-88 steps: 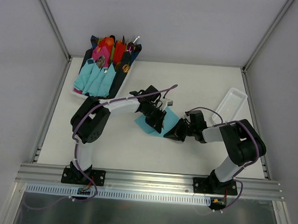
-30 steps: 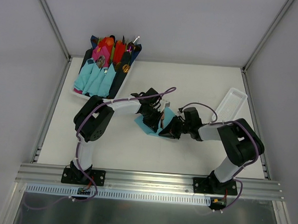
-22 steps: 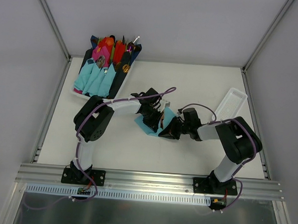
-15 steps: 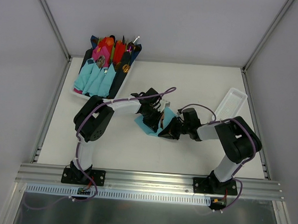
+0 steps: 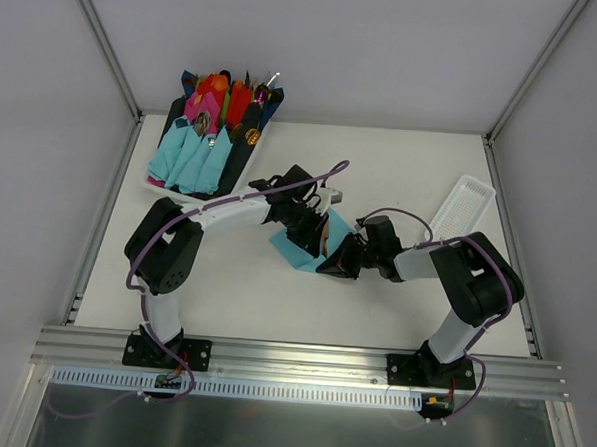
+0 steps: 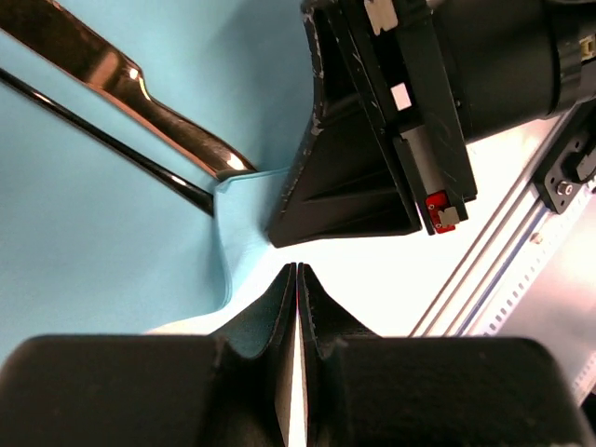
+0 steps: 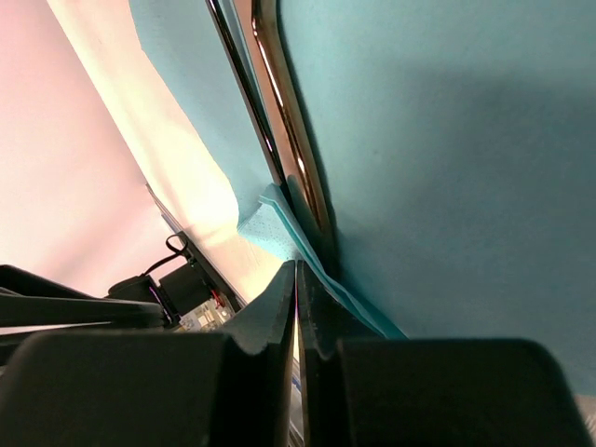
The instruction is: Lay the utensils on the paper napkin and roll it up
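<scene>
Left arm's elbow has swung toward the left edge of the overhead view; both grippers remain at frame centre. Left gripper (image 6: pixel 296 272): fingers pressed together, tips just off the raised edge of the napkin (image 6: pixel 93 242), nothing visibly pinched. Right gripper (image 7: pixel 296 270): fingers pressed together at a folded napkin edge. Utensils (image 6: pixel 126 82) lie on the napkin, handles side by side, mid-table (image 5: pixel 382 168).

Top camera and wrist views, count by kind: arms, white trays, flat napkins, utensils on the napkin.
Robot arms: 2, left arm and right arm
White trays: 2, tray of napkin rolls and slotted tray
Flat napkins: 1, the teal paper napkin
Utensils on it: 2, copper-toned utensil and thin dark utensil
Total: 7
</scene>
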